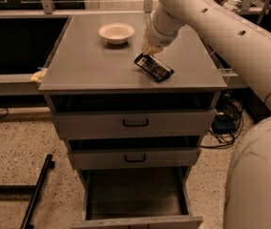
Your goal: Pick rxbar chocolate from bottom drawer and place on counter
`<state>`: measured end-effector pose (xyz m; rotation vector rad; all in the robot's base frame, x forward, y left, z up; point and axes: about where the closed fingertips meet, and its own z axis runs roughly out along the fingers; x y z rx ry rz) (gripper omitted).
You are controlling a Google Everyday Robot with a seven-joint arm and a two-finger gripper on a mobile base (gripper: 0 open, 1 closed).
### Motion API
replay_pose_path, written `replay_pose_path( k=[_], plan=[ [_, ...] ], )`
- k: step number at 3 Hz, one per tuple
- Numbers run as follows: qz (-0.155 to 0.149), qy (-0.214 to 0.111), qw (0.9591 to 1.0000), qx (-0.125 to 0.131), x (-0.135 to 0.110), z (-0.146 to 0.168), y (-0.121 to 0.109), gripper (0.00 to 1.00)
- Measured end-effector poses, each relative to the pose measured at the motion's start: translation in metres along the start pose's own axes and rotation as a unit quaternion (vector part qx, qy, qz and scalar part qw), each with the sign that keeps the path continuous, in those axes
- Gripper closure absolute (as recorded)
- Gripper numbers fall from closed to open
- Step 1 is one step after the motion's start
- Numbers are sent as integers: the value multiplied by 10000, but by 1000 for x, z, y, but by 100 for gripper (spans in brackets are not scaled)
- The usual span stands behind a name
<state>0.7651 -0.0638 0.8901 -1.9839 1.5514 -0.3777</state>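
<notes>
The rxbar chocolate [154, 67], a flat black glossy bar, is tilted over the grey counter [92, 66] right of its middle, angled toward the front right. My gripper [146, 50] comes down from the white arm and sits right at the bar's far left end, touching or almost touching it. The bottom drawer [135, 197] is pulled out at the foot of the cabinet and its plain grey inside shows no object.
A white bowl [117, 32] stands on the counter's back, left of the gripper. Two shallower drawers with black handles [135, 123] sit above the open one. My white arm and body fill the right side. A black bar [35, 194] lies on the floor at left.
</notes>
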Motion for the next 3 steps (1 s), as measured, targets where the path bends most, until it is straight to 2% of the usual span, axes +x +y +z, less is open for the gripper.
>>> replay_pose_path(
  k=[1, 2, 3],
  plan=[
    [0, 0, 10000, 0, 0, 0, 0, 12],
    [0, 0, 10000, -1, 0, 0, 0, 0],
    [0, 0, 10000, -1, 0, 0, 0, 0]
  ],
)
